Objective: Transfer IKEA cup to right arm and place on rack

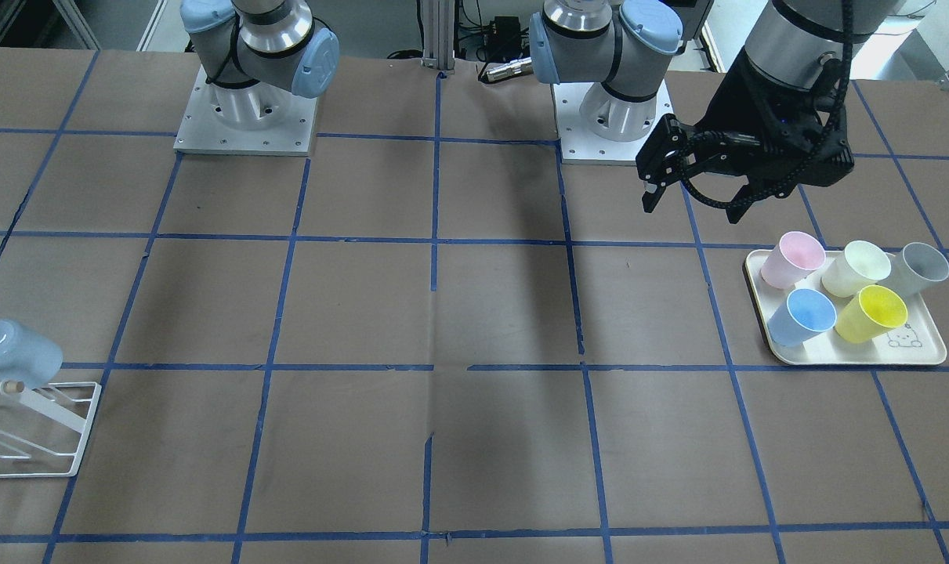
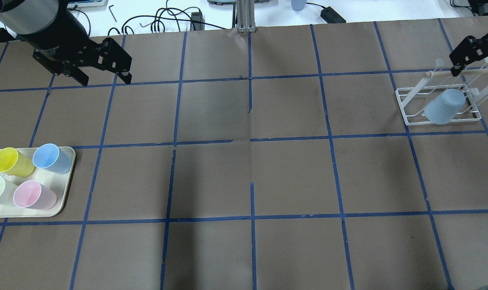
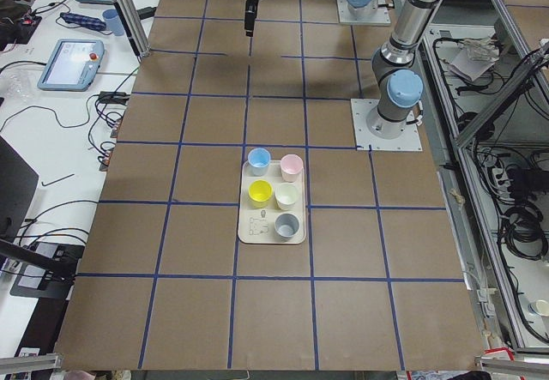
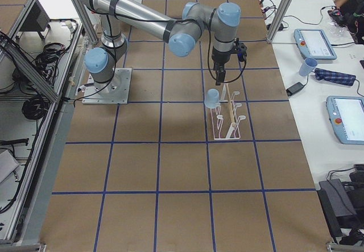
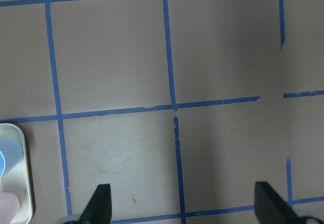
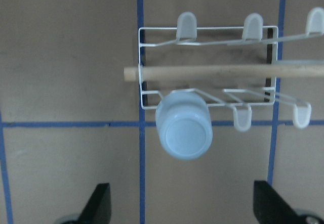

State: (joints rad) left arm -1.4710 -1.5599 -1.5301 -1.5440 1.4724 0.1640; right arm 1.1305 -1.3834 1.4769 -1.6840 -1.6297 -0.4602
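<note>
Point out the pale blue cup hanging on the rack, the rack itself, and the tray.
IKEA cup [image 6: 185, 133], right wrist view, on its base, which faces the camera.
rack [image 6: 212, 72], right wrist view, on its wooden dowel.
tray [image 1: 823, 352], front-facing view, on bare surface by its near edge.

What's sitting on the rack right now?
The IKEA cup hangs tilted, bottom-up, at one end of the rack; the other prongs are bare. The prong holding it is hidden inside the cup.
</note>
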